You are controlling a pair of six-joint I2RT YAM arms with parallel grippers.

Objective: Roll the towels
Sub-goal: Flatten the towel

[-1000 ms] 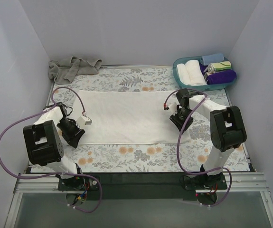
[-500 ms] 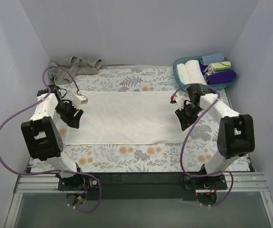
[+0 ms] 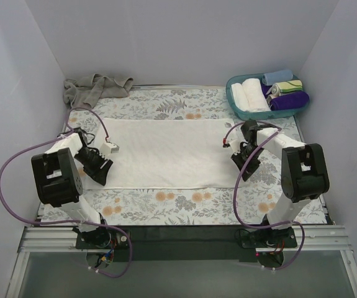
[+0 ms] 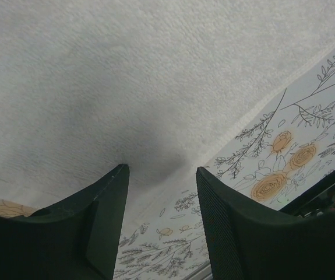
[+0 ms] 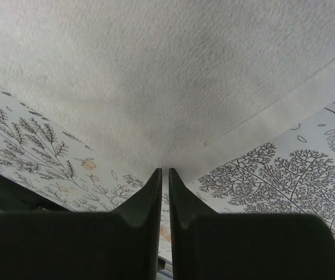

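The white towel [image 3: 166, 152] lies flat mid-table; the grey towel [image 3: 95, 87] is bunched at eleven o'clock. My right gripper [image 5: 165, 170] is almost closed at the four-o'clock corner, and I think it pinches the hem, though the tips hide it. My left gripper [image 4: 161, 172] hangs half open and empty over the eight-o'clock corner. I should lower it, pinch hem only, then lift both evenly.

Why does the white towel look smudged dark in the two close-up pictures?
It is shadow, not dirt. Left wrist view: the open left gripper darkens the white towel just ahead of its fingertips. Right wrist view: a fainter shadow where the right gripper pinches the towel's corner. Top view: soft, even light, the towel uniformly white.
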